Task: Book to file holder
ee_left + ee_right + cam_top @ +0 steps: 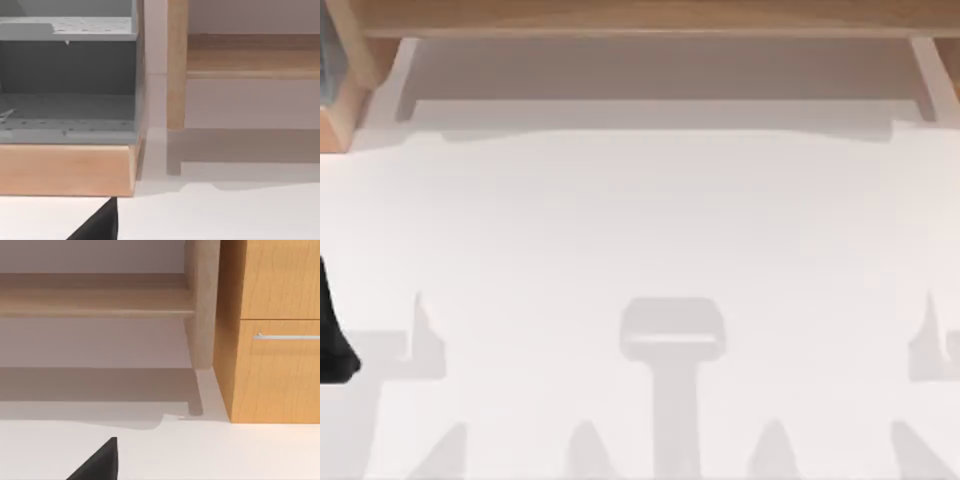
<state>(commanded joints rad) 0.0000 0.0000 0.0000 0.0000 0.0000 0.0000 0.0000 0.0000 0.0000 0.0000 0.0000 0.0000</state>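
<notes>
Looking down on the white desk (640, 230): a wooden shelf (640, 15) runs along its far edge, and part of the left arm (332, 340) sits at the left edge. From the left wrist, a grey perforated file holder (67, 75) stands on a wooden base (65, 170). From the right wrist, a wooden drawer cabinet (275, 340) carries a metal handle (287, 336). Whether either hand is wide or narrow cannot be told. No legible writing.

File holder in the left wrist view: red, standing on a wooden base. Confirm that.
Not right. The file holder is grey, not red, as the left wrist view shows. It does stand on a wooden base.
</notes>
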